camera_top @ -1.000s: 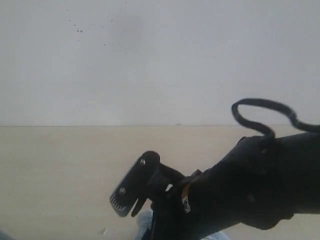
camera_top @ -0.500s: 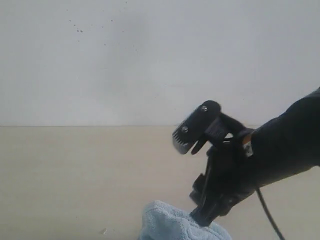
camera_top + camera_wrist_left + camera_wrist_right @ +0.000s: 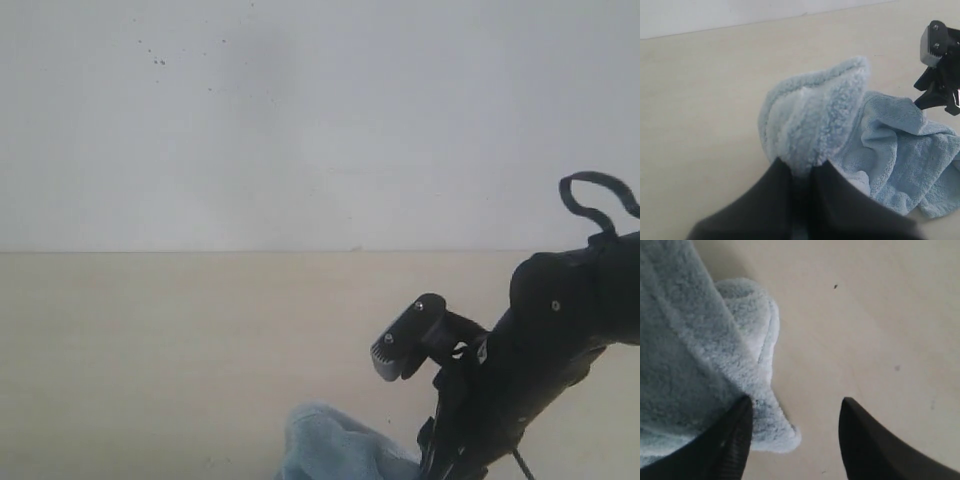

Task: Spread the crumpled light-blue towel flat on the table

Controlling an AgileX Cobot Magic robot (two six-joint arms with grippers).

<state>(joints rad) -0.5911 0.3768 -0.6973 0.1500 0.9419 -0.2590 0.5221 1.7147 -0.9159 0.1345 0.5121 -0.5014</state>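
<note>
We have the left gripper (image 3: 801,172) closed on a raised fold of the towel (image 3: 815,115). The right gripper (image 3: 795,435) stands wide and holds nothing, with one finger against a towel corner. The towel lies bunched on the table (image 3: 700,100). We judge it soft, light and limp, so grip corners or edges, not mid-cloth. Bare table surrounds it wherever we can see, leaving room to draw it out.

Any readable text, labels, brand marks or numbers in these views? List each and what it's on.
No text can be read in any view.
The towel: plain pale-blue terry, no label showing.
The table and wall: no writing, only small dark specks on the wall.
The right arm: a small pale tag near the wrist, too small and blurred to read.
</note>
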